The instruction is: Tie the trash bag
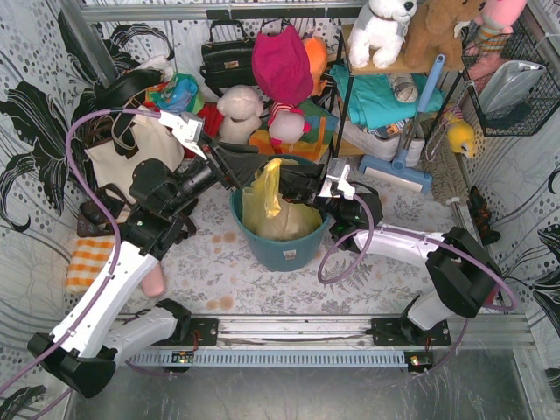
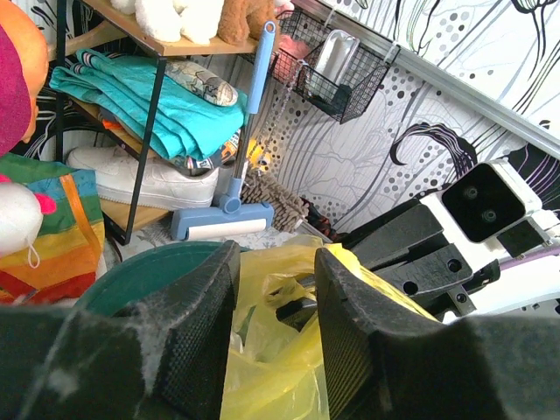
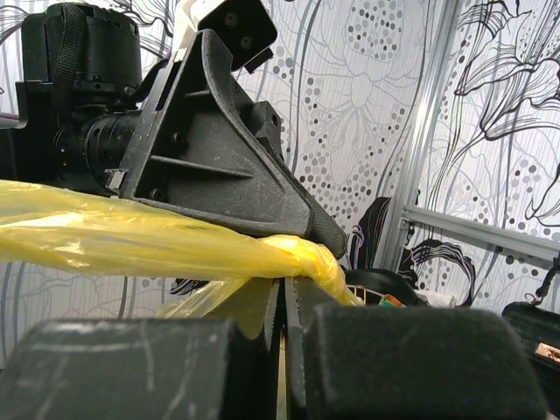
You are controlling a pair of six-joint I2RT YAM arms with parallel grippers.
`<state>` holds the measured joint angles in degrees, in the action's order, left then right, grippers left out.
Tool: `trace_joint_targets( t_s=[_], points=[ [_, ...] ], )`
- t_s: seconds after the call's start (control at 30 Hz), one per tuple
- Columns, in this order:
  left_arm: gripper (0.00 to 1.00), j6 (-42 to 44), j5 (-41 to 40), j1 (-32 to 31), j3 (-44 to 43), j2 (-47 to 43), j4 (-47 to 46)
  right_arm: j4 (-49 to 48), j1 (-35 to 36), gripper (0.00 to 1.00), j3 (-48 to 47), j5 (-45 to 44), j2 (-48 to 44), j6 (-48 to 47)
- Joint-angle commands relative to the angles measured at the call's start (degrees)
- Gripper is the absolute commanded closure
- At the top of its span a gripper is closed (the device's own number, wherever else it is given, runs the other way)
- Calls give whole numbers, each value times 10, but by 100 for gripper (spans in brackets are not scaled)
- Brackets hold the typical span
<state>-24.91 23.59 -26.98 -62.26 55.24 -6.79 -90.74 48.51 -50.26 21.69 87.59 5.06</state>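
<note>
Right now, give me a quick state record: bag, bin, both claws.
trash bag: yellow, sitting in the bin, one part raised into a strand
bin: teal, upright, between the two arms
left claw: open, at the bag, yellow plastic showing in the gap
right claw: shut on a stretched strand of the trash bag
knot: cannot tell; plastic is bunched at the right claw

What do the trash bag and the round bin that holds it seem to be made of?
The trash bag looks like thin plastic film, translucent yellow-green and slightly glossy: it wrinkles, and one part is pulled into a taut band. The bin seems to be rigid moulded plastic, opaque teal, with a smooth, even wall and rim.
</note>
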Motion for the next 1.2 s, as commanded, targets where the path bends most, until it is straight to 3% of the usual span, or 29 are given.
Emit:
trace_joint_targets(
  t_s=[0.0,0.37,0.57,0.83,1.1,1.17],
  points=[
    [50,-7,10,-2,3,-9,-23,-57,1,100,-21,1,1,-2],
    [46,-12,10,-2,24,-25,-11,-57,0,100,-20,-2,-1,-4],
    [60,-13,19,-2,24,-18,-20,-57,0,100,-23,2,1,-4],
    [94,-12,33,-3,16,-13,-30,-57,0,100,-23,4,1,-1],
    [100,1,25,-3,-5,-17,-42,-57,1,100,-16,4,-2,0],
    [100,6,25,-3,-13,-17,-46,-57,1,95,-14,2,-3,1]
  ],
)
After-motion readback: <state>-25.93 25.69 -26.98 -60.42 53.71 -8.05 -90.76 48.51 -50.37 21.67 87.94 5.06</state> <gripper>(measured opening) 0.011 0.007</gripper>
